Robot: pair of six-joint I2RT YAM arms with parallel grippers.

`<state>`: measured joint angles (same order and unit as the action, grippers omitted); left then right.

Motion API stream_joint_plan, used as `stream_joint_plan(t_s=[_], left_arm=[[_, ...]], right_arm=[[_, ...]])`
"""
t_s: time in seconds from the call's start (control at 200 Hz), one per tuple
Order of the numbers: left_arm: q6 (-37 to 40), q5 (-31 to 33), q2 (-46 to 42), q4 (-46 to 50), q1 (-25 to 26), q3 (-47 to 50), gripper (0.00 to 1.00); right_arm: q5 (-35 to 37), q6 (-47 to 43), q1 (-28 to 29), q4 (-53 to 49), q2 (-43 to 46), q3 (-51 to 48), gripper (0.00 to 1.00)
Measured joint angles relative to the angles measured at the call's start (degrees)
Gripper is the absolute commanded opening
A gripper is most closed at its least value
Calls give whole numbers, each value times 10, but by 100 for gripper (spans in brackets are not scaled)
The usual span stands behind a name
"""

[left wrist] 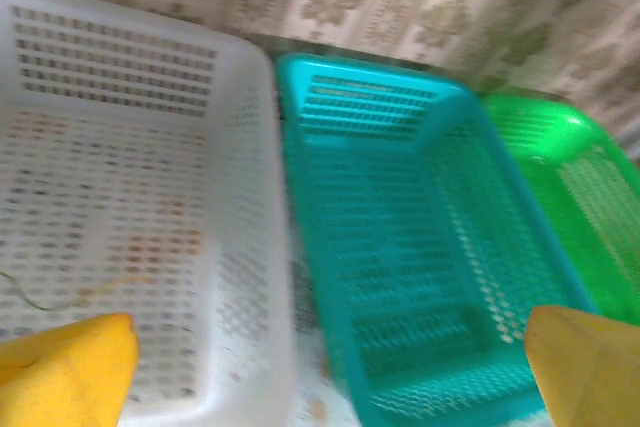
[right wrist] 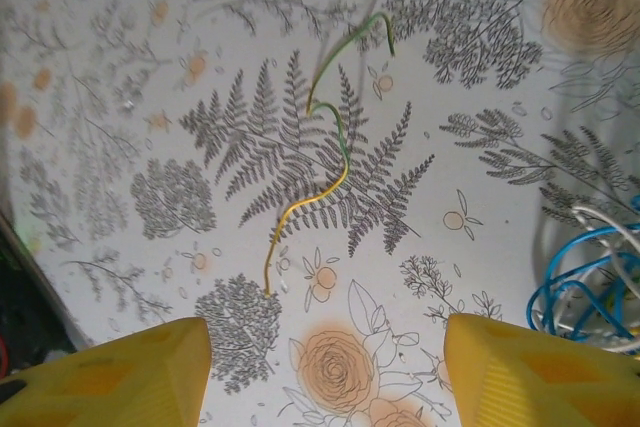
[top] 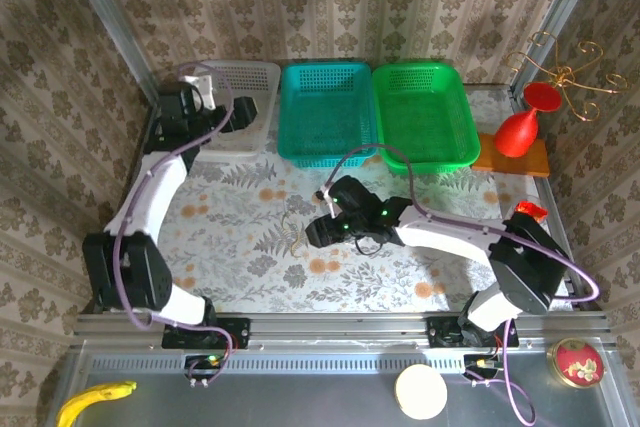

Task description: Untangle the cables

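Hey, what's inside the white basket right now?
One thin green-and-yellow cable lies on the floor of the white basket. A yellow finger of the left end effector hides the near corner.

Bright, even light; blurred left wrist view.

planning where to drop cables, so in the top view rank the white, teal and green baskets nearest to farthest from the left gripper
1. white basket, far left, right by the left gripper
2. teal basket, middle
3. green basket, far right
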<state>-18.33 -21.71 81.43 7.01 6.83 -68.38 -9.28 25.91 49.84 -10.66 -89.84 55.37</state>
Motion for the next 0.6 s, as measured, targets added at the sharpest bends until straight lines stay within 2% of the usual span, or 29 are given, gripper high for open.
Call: stream_joint_plan(t_s=[0.315,0.6], left_arm=[[-144,21,-161,-48,61,287,100],[-199,54,-236,-47,66,332,100]], right_arm=[[0,-16,18,3,-98,61,62],[-1,-34,19,2,-186,129,63]])
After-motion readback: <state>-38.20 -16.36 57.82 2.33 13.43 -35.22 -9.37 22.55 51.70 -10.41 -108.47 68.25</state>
